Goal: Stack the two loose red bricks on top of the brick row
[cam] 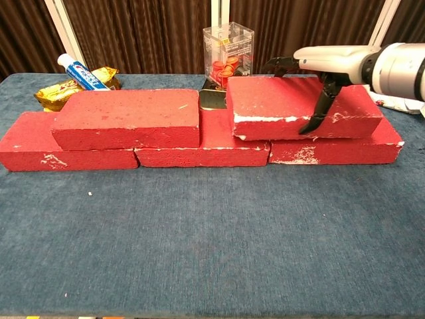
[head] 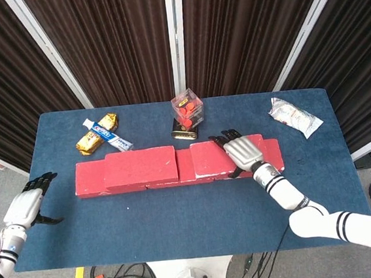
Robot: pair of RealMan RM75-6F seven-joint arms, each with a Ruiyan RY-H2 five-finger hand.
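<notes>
We judge the task close to finished. The brick row [cam: 199, 149] runs across the middle of both frames on the blue worktop [cam: 212, 246], and one red brick [cam: 126, 119] already lies flat on top of it at centre left, apparently settled with no hand near it. The second red brick [cam: 299, 109] sits on top of the row at centre right, straddling the row's middle and right bricks, a small gap apart from the first stacked brick. Our right robot hand [cam: 319, 66] lies across its top, fingers reaching over the far edge and the thumb hooked down the near face, so we read it as gripping the brick; we cannot tell whether the brick's full weight is on the row or partly carried. In the head view the same robot hand [head: 241, 152] covers the middle of that brick [head: 207, 158]. Our left robot hand [head: 26, 205] hangs at the lower left of the frame, above the worktop's left edge, fingers loosely apart and holding nothing. What looks to be left is to square the second brick, let go, and draw the right arm clear. Behind the row stand a clear box [cam: 229, 54] of red pieces, a tin [cam: 216, 100], toothpaste [cam: 83, 73] and a gold wrapper [cam: 56, 92].
</notes>
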